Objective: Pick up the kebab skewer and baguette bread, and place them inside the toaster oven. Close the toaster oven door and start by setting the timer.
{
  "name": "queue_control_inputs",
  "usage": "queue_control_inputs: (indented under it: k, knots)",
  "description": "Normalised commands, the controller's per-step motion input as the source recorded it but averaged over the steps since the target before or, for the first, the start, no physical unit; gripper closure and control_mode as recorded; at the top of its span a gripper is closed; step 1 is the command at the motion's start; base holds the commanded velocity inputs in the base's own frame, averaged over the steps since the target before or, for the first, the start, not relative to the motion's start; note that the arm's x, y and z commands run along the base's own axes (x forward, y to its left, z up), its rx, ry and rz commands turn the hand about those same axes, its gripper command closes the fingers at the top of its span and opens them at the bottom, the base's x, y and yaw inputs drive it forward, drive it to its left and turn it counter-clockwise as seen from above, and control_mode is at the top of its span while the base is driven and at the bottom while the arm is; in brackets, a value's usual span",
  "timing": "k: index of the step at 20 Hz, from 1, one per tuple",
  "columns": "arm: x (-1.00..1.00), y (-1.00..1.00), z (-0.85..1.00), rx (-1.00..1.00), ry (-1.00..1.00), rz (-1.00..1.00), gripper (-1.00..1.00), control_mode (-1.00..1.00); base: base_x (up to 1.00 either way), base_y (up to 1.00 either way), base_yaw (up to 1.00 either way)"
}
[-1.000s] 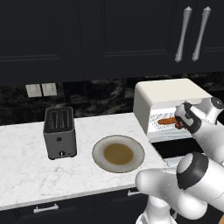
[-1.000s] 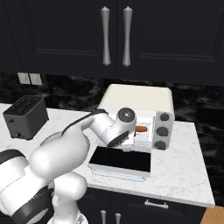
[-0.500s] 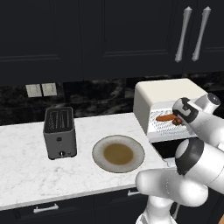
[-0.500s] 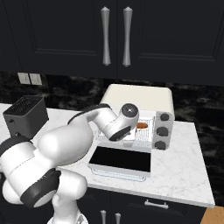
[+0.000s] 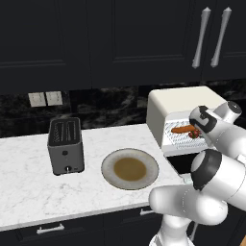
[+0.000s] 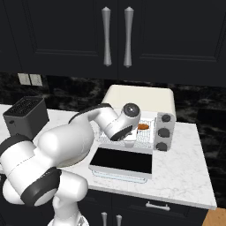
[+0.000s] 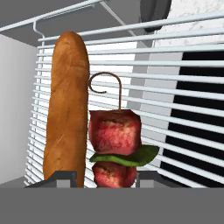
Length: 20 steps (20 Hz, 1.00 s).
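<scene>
Inside toaster oven (image 5: 166, 108) — tool (image 7: 103, 176) grips kebab skewer (image 7: 114, 144).

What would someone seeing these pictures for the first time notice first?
Probably the hand view: a kebab skewer with red meat chunks and a green leaf sits between the gripper fingertips, beside a long orange-brown baguette lying on the wire rack. From the base views, the big white arm reaches into the cream toaster oven, whose dark glass door lies folded down flat in front.

Orange-brown baguette bread (image 7: 66, 105), red-chunked kebab skewer (image 7: 115, 144) (green leaf between), white rack (image 7: 175, 83).
</scene>
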Motion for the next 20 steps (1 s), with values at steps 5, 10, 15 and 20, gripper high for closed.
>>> queue_control_inputs:
  k: [5,10,15,20]
  knots:
    - [0.00,0.00,0.00,0.00,0.00,0.00,-1.00,-1.00,0.00,0.00,0.00]
    - [-0.10,-0.02,0.05,0.00,-0.02,0.00,-1.00,-1.00,0.00,0.00,0.00]
    - [-0.24,-0.05,0.13,0.00,-0.01,0.00,-1.00,-1.00,0.00,0.00,0.00]
    - [-0.14,-0.06,0.27,0.00,0.00,0.09,-1.00,-1.00,0.00,0.00,0.00]
